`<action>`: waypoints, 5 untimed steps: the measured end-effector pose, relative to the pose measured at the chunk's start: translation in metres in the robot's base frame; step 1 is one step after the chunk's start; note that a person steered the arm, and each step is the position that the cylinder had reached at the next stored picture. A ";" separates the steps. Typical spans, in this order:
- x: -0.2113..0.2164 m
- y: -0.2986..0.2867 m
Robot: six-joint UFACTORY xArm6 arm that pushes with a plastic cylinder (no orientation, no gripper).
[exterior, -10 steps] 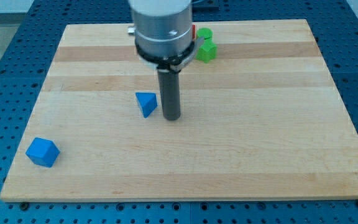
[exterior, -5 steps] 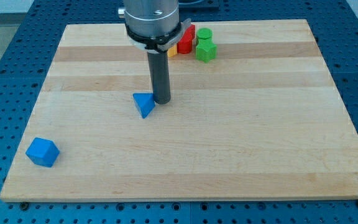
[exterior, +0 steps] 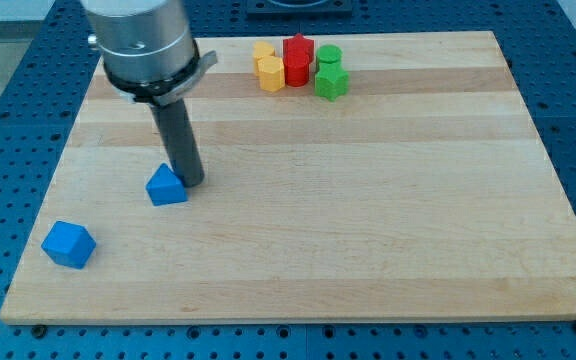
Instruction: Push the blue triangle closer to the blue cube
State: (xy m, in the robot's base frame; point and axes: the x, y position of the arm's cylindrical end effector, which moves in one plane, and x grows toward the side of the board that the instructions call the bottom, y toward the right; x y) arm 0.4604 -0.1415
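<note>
The blue triangle [exterior: 167,187] lies on the wooden board [exterior: 368,220], left of the middle. My tip [exterior: 190,182] rests right against the triangle's right side, touching it or nearly so. The blue cube [exterior: 69,245] sits near the board's lower left corner, down and to the left of the triangle, about a hand's width apart from it. The dark rod rises from the tip to the grey arm body at the view's top left.
A cluster of blocks stands at the board's top edge: two yellow blocks [exterior: 267,68], two red blocks [exterior: 297,60] and two green blocks [exterior: 330,76]. Blue perforated table surrounds the board.
My tip has swept left and a little down, pushing the blue triangle left and down toward the blue cube. The arm body no longer hides the yellow and red blocks.
</note>
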 end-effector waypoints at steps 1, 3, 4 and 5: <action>0.004 -0.021; 0.026 -0.047; 0.039 -0.048; 0.055 -0.048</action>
